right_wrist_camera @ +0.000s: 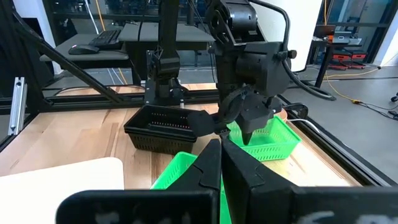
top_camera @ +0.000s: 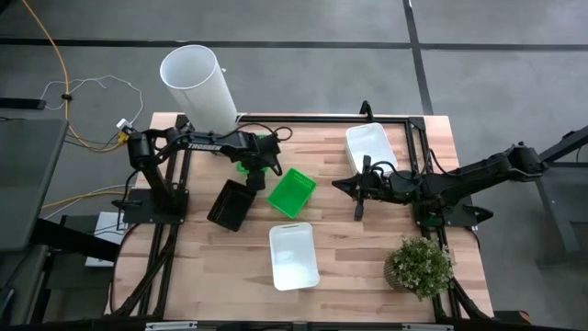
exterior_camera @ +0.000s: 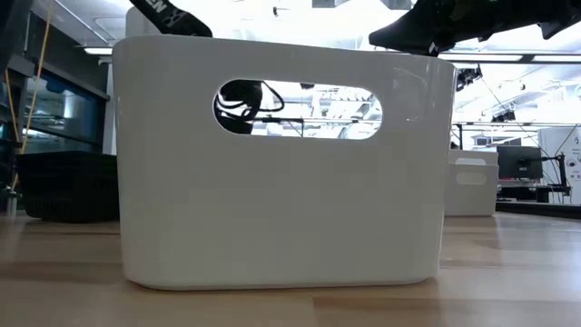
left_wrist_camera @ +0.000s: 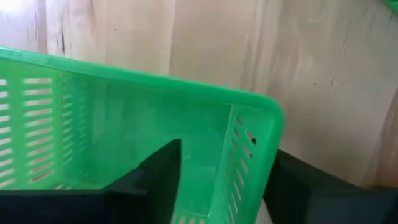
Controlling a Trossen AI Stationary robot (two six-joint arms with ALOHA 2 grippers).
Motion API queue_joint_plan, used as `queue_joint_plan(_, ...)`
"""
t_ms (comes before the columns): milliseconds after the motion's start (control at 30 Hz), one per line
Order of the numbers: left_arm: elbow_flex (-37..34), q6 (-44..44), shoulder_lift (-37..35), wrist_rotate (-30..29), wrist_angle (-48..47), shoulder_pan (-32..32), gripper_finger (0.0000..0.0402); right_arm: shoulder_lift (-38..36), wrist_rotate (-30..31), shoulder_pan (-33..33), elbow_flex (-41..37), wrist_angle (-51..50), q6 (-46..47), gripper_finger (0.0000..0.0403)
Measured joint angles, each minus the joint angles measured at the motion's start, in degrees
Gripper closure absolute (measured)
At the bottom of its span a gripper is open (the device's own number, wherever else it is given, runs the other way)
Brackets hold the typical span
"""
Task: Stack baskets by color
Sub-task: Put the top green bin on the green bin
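Note:
A green basket (left_wrist_camera: 124,124) rests on its bottom on the table toward the far left. My left gripper (top_camera: 257,165) points down over it, open, with one finger (left_wrist_camera: 158,180) inside the basket and the other (left_wrist_camera: 311,193) outside its wall. A second green basket (top_camera: 292,191) lies just to its right and a black basket (top_camera: 230,204) in front of it. One white basket (top_camera: 294,257) sits near the front edge, another (top_camera: 370,147) at the far right. My right gripper (top_camera: 338,184) hangs shut above the table's middle right, touching nothing. My left gripper comes from above, pointing down, and stands astride the green basket's slotted end wall near a corner (left_wrist_camera: 245,155), one finger inside and one outside. I cannot tell whether the fingers touch the wall. The basket sits flat on the table.
A tall white cylinder (top_camera: 197,83) stands at the far left corner and a potted plant (top_camera: 420,267) at the near right. Black frame rails (top_camera: 413,138) run along the table's far and side edges. Bare wood shows at the near left.

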Motion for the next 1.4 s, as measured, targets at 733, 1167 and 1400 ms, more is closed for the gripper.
queue_joint_plan(733,8.6,2.7,-2.7,-5.9,-5.7,-9.4,0.0401,0.0,0.0,0.0,0.0,0.1,0.0,0.0403)
queue_joint_plan(1167,18.2,5.8,-9.4,-21.8,-7.1,-21.8,0.0401,0.0,2.6,0.0,0.0,3.8,-4.5,0.0403)
queue_joint_plan(1400,18.2,6.0,-8.3,-20.3,-7.0,-31.5,0.0401,0.0,2.6,0.0,0.0,4.4,-5.0,0.0403)
